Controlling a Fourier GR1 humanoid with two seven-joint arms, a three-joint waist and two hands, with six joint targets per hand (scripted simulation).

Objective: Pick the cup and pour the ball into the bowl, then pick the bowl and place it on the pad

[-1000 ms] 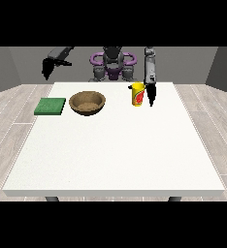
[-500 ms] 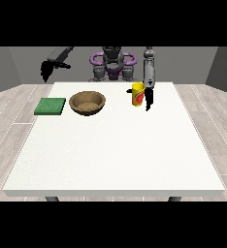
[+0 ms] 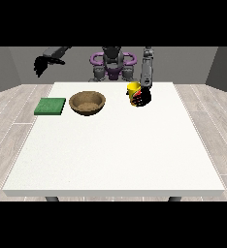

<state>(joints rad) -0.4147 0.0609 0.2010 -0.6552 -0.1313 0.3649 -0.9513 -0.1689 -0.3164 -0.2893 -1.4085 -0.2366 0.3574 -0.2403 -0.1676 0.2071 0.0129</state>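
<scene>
While one cup stands upright, one bowl neighbours one pad.

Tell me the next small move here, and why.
Probably lift the yellow cup and carry it toward the wooden bowl. The hand at the view's right is against the cup, which stands upright on the table, so nothing is poured yet. The green pad waits beside the bowl.

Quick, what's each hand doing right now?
Hand at the view's right: wrapped around the yellow cup.
Hand at the view's left: raised, holding nothing; fingers cannot be told.
</scene>
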